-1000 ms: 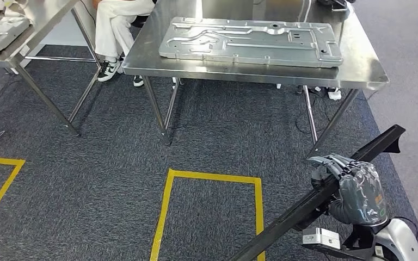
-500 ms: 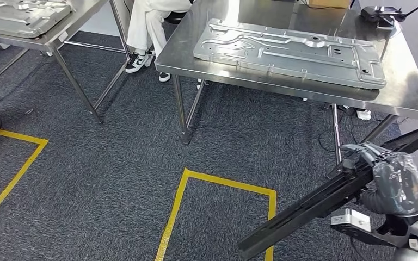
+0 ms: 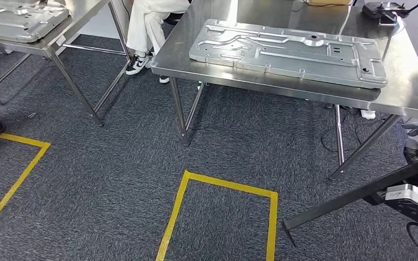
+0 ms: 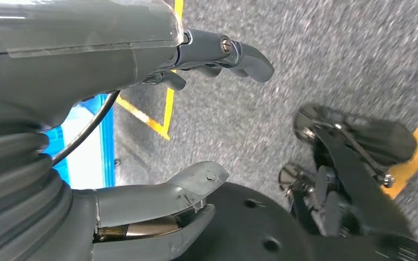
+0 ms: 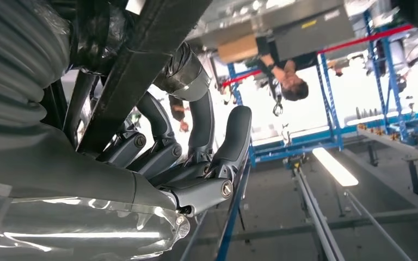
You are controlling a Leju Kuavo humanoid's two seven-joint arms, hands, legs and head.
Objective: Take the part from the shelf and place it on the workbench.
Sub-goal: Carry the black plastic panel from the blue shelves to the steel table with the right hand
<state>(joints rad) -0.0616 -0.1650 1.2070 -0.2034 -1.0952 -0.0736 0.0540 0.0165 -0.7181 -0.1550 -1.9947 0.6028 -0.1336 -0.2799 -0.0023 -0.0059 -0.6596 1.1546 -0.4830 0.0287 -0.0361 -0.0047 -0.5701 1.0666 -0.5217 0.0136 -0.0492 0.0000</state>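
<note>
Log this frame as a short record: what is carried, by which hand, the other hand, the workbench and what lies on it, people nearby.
carried part: long black bar, slanting down toward the floor
right hand: fingers wrapped around the bar
left hand: holds nothing, fingers apart, above the carpet
workbench: steel table ahead
on workbench: large grey metal plate, lying flat
people: seated person in white trousers to the left of the workbench
floor: yellow tape outline
</note>
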